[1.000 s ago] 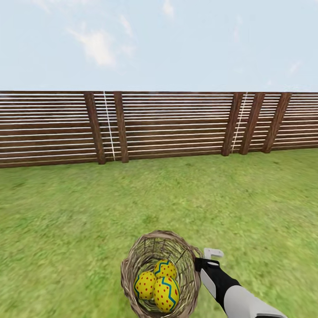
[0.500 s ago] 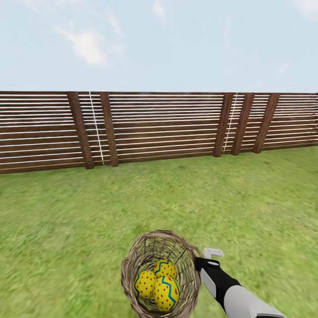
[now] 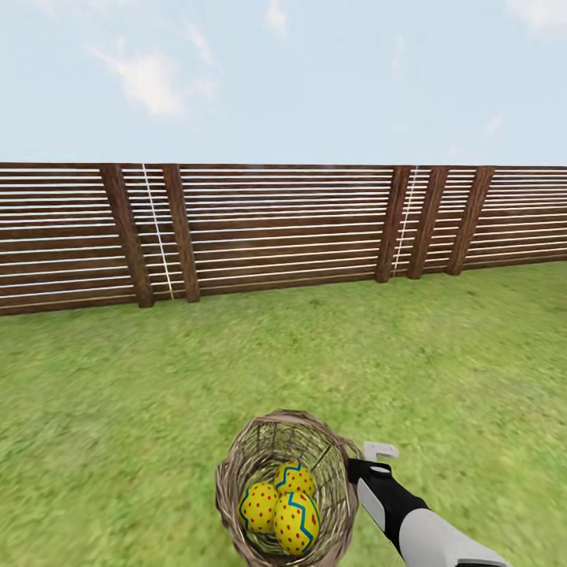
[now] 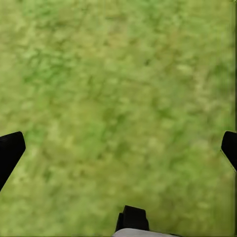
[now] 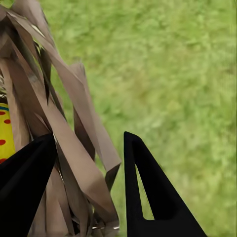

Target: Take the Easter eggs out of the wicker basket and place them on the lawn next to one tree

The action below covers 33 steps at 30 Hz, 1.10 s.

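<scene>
Basket point(image 3: 285, 488) rim btwn right hand point(image 5: 86, 187) fingers

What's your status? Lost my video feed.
Right gripper clamped on wicker basket rim; left gripper open over lawn. Three Easter eggs inside. No tree ahead, just fence.

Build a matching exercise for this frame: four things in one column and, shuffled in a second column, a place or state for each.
Things:
1. Easter eggs
2. wicker basket
3. right gripper
4. wooden fence

Places or states:
A. closed on a woven wall, one finger either side
B. running across the far edge of the lawn
C. lying together at the bottom of the container
D. carried at the right arm's tip, by its rim

Pairs: 1-C, 2-D, 3-A, 4-B
</scene>
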### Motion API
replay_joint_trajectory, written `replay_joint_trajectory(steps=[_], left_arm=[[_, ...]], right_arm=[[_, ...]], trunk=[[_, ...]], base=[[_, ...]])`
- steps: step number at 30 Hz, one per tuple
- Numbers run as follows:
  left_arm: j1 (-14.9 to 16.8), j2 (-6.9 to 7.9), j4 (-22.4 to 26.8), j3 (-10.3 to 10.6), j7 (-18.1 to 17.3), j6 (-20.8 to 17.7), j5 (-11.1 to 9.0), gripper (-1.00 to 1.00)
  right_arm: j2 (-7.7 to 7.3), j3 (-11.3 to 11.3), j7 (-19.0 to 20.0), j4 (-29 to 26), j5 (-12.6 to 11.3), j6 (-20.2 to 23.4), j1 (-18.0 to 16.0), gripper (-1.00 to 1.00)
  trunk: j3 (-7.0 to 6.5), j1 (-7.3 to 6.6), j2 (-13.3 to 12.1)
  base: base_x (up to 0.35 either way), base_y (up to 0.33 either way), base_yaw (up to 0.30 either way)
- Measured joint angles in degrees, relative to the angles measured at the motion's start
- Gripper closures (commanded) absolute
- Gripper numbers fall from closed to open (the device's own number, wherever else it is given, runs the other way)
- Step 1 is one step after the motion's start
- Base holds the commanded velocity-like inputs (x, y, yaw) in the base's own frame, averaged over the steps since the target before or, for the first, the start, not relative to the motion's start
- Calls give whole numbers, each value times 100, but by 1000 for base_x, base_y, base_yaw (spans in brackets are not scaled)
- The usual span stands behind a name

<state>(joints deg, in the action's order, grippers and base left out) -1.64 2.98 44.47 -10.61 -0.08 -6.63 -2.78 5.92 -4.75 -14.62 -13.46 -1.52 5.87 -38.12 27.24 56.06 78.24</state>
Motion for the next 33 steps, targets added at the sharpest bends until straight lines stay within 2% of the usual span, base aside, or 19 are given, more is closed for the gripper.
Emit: replay_joint_trajectory(steps=[15, 33], left_arm=[[0, -4, 0, 0, 3, 0, 0, -100], [0, -2, 1, -1, 0, -1, -6, -100]], right_arm=[[0, -1, 0, 17, 14, -1, 0, 100], [0, -1, 5, 23, 10, -1, 0, 100]], trunk=[[0, 0, 0], [0, 0, 0]], base=[[310, -112, 259], [324, -7, 271]])
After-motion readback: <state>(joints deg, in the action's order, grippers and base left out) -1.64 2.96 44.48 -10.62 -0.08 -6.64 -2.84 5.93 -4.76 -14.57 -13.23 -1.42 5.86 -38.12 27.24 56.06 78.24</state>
